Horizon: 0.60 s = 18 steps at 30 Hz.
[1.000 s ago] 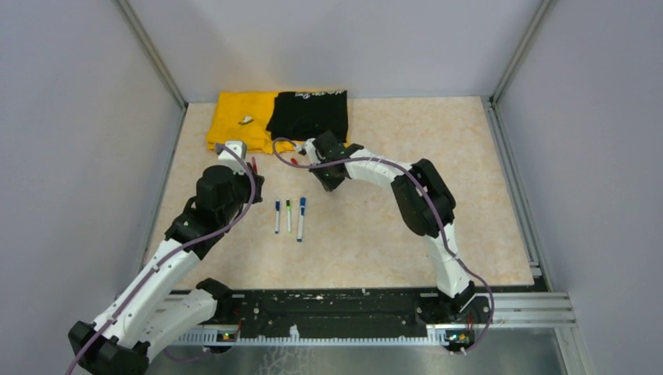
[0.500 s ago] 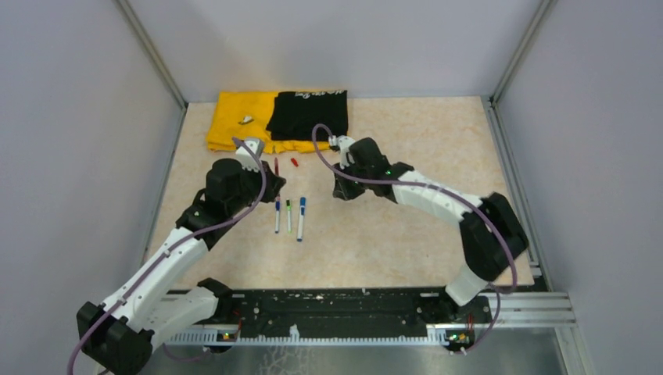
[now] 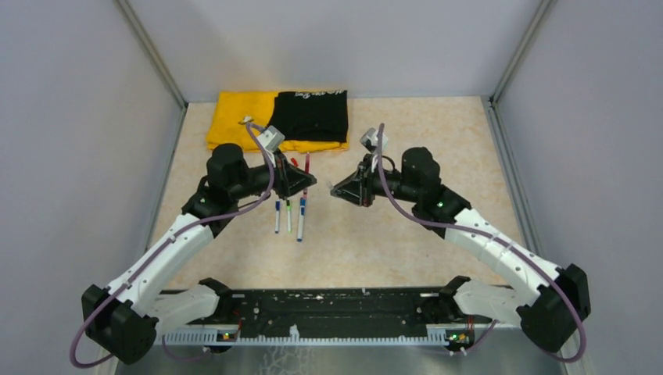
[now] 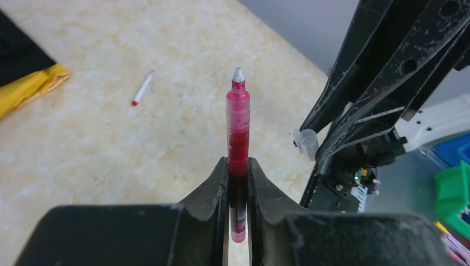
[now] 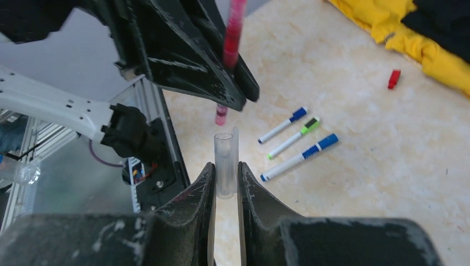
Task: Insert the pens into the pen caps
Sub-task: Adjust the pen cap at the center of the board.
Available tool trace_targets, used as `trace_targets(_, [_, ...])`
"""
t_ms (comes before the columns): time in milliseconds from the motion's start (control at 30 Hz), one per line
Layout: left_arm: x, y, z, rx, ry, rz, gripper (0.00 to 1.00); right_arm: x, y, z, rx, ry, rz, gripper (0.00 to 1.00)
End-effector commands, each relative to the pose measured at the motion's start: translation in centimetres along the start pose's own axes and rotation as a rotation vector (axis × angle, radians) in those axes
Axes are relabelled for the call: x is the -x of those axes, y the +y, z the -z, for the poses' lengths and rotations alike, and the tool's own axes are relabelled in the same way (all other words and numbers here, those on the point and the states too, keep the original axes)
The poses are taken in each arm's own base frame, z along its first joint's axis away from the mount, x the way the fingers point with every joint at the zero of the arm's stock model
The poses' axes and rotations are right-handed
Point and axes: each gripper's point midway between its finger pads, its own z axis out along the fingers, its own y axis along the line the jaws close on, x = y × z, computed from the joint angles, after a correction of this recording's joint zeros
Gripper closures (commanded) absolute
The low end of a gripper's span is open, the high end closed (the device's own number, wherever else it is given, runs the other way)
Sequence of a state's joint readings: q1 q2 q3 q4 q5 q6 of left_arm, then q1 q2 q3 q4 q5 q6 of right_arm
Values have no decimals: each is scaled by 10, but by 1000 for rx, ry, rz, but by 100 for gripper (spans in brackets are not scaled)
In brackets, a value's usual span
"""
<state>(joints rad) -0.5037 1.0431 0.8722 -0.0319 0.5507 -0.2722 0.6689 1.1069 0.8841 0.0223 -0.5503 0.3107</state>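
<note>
My left gripper is shut on a red pen, its white tip pointing away from the jaws. The clear pen cap stands upright between the fingers of my right gripper, which is shut on it with the cap's open end facing the pen. In the top view the left gripper and right gripper face each other above the table with a small gap between them. The cap sits right of the pen tip and lower. Three capped pens lie side by side on the table below.
A small red cap lies near the yellow cloth and the black cloth at the back. A slim white pen with a red end lies on the table. Grey walls close in the left, right and back.
The left arm has swung toward the middle. The left gripper carried the red pen to the right, and the right gripper turned to face left with the clear cap.
</note>
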Motion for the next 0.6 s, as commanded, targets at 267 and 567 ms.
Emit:
trace_targets(267, [26,-68,4,-295,-59,-116,100,48,68,44,229,-207,242,100])
trace_targets(567, [27,-59,5,-227,-63,-136,100,41,102,61,409,-175,358,100])
